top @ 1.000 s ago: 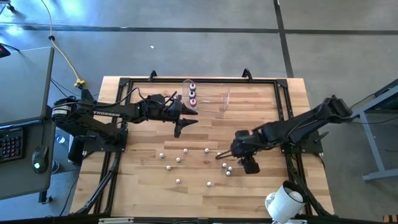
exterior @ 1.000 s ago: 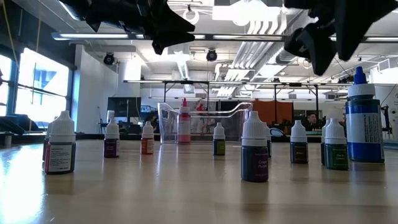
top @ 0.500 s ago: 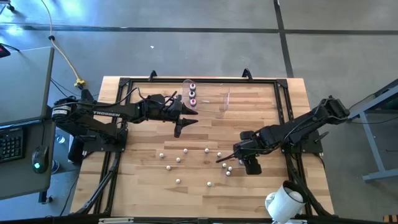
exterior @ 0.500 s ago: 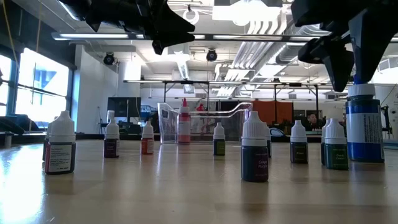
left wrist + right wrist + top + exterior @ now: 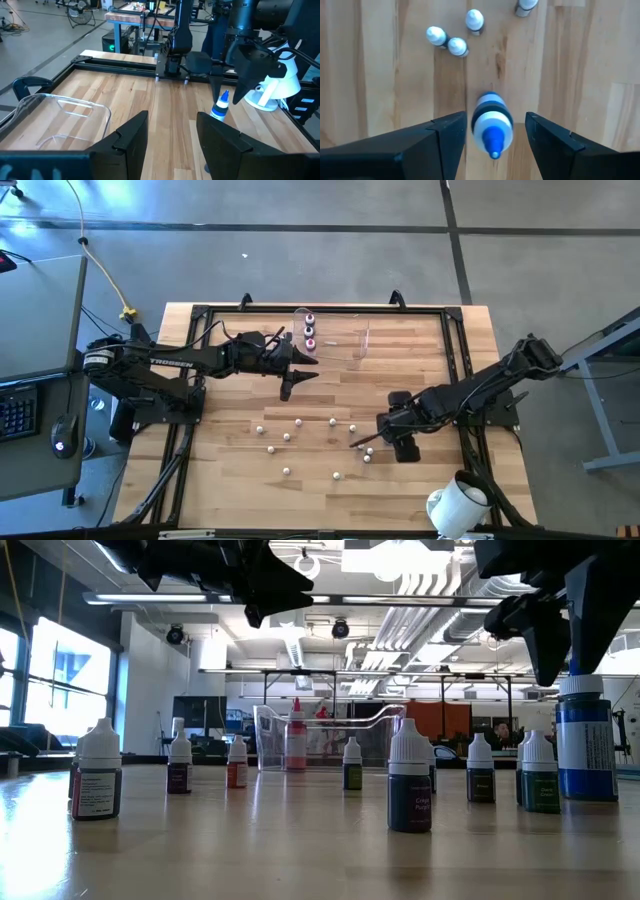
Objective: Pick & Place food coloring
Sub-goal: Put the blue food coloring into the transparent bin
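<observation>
Several tiny white-capped food coloring bottles [image 5: 298, 421] stand upright on the wooden table, seen as a row in the low view [image 5: 410, 778]. A taller blue bottle with a blue tip [image 5: 492, 124] stands among them. My right gripper [image 5: 495, 122] hangs above it, open, fingers pointing down, one on either side of the tip and clear of it; the low view shows it just over the bottle's cap [image 5: 583, 685]. My left gripper [image 5: 290, 375] hovers open, empty, beside the clear tub [image 5: 335, 340]. A few bottles [image 5: 309, 331] stand in the tub.
A big white cylinder [image 5: 457, 505] sits at the table's near right corner. Three white-capped bottles [image 5: 451, 40] stand close beyond the blue one. A black frame [image 5: 455, 360] runs around the table. Bare wood lies between the tub and the bottles.
My right gripper has moved toward the table's right and a little down, from beside the blue bottle to right over its tip, still open. The left arm and the bottles have stayed put.
</observation>
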{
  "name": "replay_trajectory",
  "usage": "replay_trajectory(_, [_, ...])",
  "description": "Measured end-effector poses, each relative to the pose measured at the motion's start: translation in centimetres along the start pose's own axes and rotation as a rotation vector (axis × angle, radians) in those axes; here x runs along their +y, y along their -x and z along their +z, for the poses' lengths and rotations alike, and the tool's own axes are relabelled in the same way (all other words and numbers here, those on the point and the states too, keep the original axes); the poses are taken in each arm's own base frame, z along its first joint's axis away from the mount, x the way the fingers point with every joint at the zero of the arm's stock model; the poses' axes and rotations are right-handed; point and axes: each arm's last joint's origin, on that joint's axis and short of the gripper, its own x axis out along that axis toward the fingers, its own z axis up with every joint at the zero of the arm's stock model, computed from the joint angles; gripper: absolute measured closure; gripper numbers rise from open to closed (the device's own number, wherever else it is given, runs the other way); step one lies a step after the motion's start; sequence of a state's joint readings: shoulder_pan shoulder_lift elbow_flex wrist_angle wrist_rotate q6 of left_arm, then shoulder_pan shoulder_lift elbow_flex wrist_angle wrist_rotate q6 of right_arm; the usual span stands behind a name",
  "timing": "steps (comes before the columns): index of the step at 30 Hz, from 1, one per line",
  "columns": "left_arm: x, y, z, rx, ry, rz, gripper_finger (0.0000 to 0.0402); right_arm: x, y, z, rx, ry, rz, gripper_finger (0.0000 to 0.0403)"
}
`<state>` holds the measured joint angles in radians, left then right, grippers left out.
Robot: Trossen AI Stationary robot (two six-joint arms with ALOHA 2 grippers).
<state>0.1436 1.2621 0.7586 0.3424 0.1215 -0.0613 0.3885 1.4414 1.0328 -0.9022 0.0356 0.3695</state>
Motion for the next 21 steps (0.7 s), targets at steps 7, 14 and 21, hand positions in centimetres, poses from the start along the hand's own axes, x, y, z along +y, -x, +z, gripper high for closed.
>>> replay_trajectory(7, [0.0, 0.0, 0.0, 0.000, 0.001, 0.000, 0.0236, 0.0, 0.0, 0.0, -0.002, -0.038, -0.006, 0.0206])
replay_trajectory(14, [0.0, 0.0, 0.0, 0.000, 0.003, -0.001, 0.0236, 0.1, -1.2, 0.1, 0.060, -0.036, -0.007, 0.0206])
replay_trajectory(21, [0.0, 0.0, 0.0, 0.000, 0.003, -0.001, 0.0236, 0.3, -2.4, 0.2, 0.113, -0.014, -0.010, 0.0206])
